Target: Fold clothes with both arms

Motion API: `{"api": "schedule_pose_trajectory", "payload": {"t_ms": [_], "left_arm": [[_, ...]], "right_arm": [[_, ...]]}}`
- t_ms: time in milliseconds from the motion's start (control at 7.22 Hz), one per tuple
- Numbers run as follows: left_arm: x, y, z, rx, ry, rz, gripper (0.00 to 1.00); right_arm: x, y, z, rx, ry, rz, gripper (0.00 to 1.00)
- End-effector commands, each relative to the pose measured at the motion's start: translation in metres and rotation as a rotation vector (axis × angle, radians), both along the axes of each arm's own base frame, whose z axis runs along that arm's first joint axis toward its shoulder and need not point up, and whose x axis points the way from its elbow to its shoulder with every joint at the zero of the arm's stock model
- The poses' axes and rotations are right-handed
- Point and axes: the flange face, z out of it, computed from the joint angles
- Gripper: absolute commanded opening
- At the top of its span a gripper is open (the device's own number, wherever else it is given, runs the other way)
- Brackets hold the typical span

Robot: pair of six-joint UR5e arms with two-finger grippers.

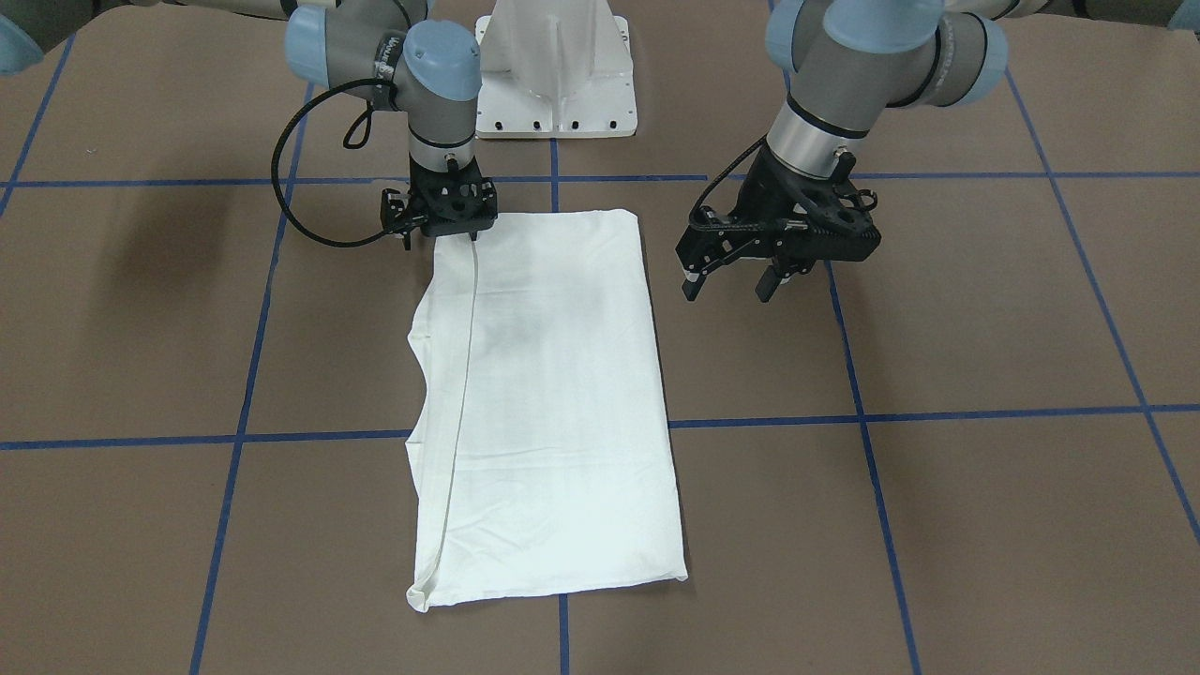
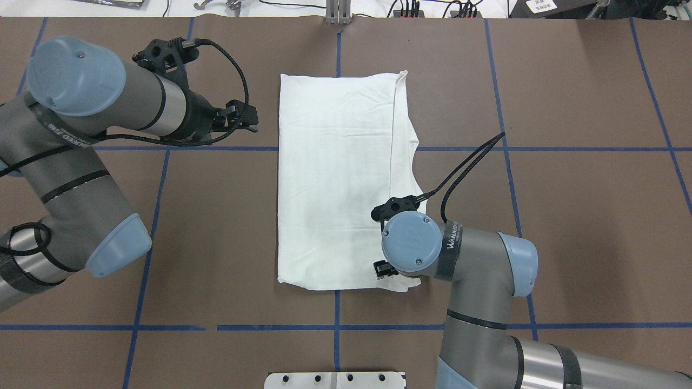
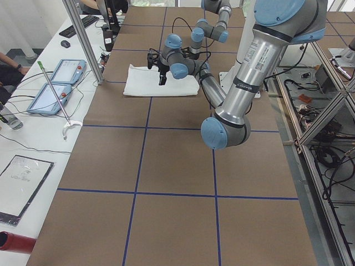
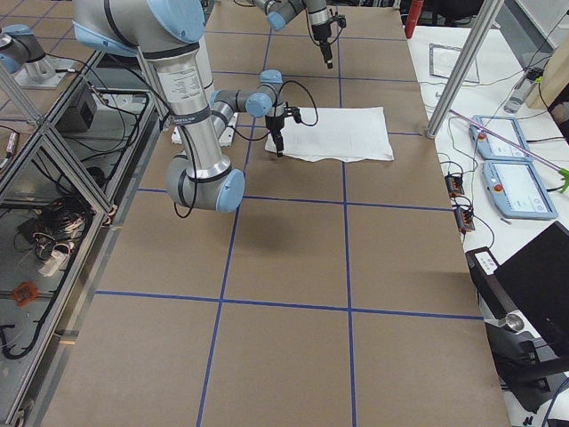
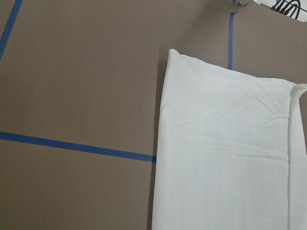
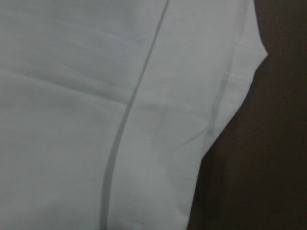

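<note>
The table [image 2: 567, 216] is flat and brown, with blue tape lines [image 2: 540, 148] making big squares on it. There are white letters on a black band [image 2: 451, 237] around each arm, and they are too small to read for sure. The white shirt [image 2: 335, 178] lies in the middle of the table, folded into a long, soft rectangle with one wavy side. Seen from above, the left gripper [image 1: 729, 289] is at ten o'clock from the shirt, just beside it. The front view shows its two black fingers spread apart with nothing between them. The right gripper [image 1: 448, 232] is down on the shirt's five o'clock corner. Its fingers are open, so it does not pinch the cloth. Only its wrist camera shows the seam up close.
</note>
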Motion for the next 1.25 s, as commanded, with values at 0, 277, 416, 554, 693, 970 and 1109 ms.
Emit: {"api": "schedule_pose_trajectory", "payload": {"t_ms": [0,277,416,554,693,970,1109], "left_arm": [[0.004,0.001,-0.002,0.001,0.002,0.006,1.0],[0.012,0.008,-0.003,-0.024,0.014,0.008,1.0],[0.017,0.011,-0.008,-0.026,0.021,0.014,1.0],[0.018,0.012,-0.01,-0.024,0.023,0.015,1.0],[0.016,0.012,-0.011,-0.022,0.024,0.014,1.0],[0.016,0.012,-0.011,-0.016,0.022,0.018,1.0],[0.016,0.012,-0.01,-0.015,0.02,0.019,1.0]], "right_arm": [[0.026,0.001,0.019,0.004,0.014,-0.004,1.0],[0.067,-0.001,0.052,0.014,0.052,-0.014,1.0],[0.082,-0.003,0.074,0.004,0.081,0.0,1.0],[0.093,-0.015,0.06,0.005,0.05,0.019,1.0],[0.099,-0.027,0.046,0.012,0.02,0.032,1.0],[0.079,-0.075,-0.007,0.068,-0.032,0.048,1.0],[0.055,-0.099,-0.02,0.074,-0.022,0.051,1.0]]}}
